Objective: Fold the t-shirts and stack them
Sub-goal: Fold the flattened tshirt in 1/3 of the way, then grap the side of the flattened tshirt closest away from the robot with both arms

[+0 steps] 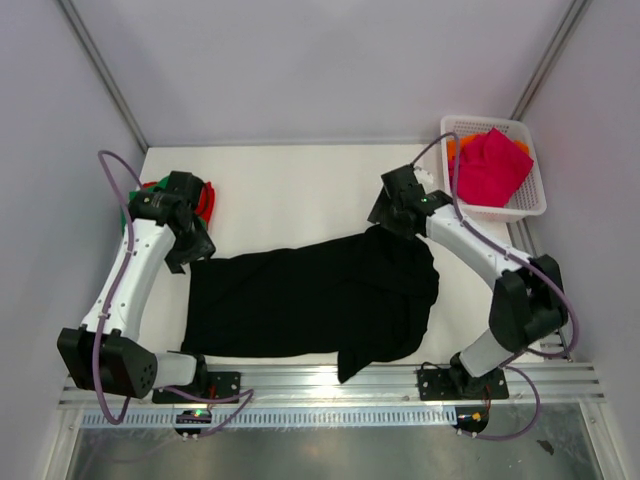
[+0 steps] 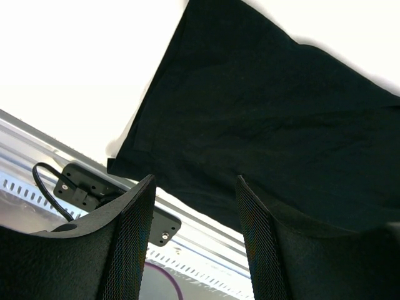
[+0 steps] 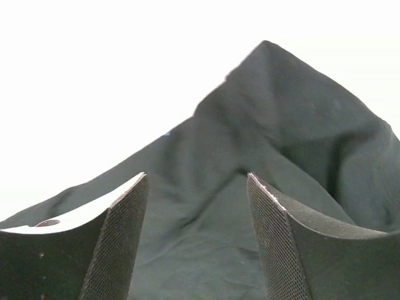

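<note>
- Black t-shirt (image 1: 310, 295) lies spread across the near half of the table (image 1: 290, 185). One flap droops over the near edge and the right side is bunched.
- Left claw (image 2: 194, 187) hovers released just above the shirt's far left corner, with nothing between its fingers. Its arm reaches forward from the base with the wrist tipped down.
- Right claw (image 3: 197, 181) is likewise released, poised over a raised peak of cloth at the far right corner. Its arm bends at the elbow and leans inward.
- The step in hand looks like pinching both far corners. Done well, each claw drops low enough to catch the cloth, both close at matching points, and both lift evenly so the fold line runs straight.
- Farther back, a red t-shirt (image 1: 207, 195) sits heaped behind the left arm.
- At the far right, the basket (image 1: 486, 121) holds a pink t-shirt (image 1: 490, 165) over an orange t-shirt (image 1: 455, 148).
</note>
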Controlling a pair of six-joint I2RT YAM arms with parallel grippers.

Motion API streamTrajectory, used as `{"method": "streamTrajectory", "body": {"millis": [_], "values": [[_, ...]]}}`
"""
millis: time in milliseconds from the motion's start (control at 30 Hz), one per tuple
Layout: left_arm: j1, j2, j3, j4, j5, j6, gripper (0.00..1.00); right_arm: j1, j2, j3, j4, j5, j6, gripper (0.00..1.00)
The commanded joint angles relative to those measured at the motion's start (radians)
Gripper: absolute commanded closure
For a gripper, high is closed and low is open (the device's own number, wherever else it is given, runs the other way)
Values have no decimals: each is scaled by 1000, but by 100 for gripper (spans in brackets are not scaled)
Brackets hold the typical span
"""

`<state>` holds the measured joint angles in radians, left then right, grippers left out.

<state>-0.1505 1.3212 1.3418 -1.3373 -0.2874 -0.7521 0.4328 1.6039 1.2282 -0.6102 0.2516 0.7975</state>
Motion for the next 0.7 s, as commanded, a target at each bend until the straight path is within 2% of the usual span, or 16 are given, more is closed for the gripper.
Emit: {"method": "streamTrajectory", "body": {"millis": [0, 167, 300, 667], "values": [[-1, -13, 5, -11, 11, -6, 43, 18, -137, 33, 133, 11, -164, 32], [-1, -13, -15, 16, 37, -24, 43, 30, -85, 44, 153, -182, -239, 31], [-1, -14, -18, 17, 40, -32, 43, 46, 36, 42, 155, -232, -268, 32], [-1, -34, -24, -3, 14, -41, 43, 58, 191, 109, 141, -301, -288, 32]]}}
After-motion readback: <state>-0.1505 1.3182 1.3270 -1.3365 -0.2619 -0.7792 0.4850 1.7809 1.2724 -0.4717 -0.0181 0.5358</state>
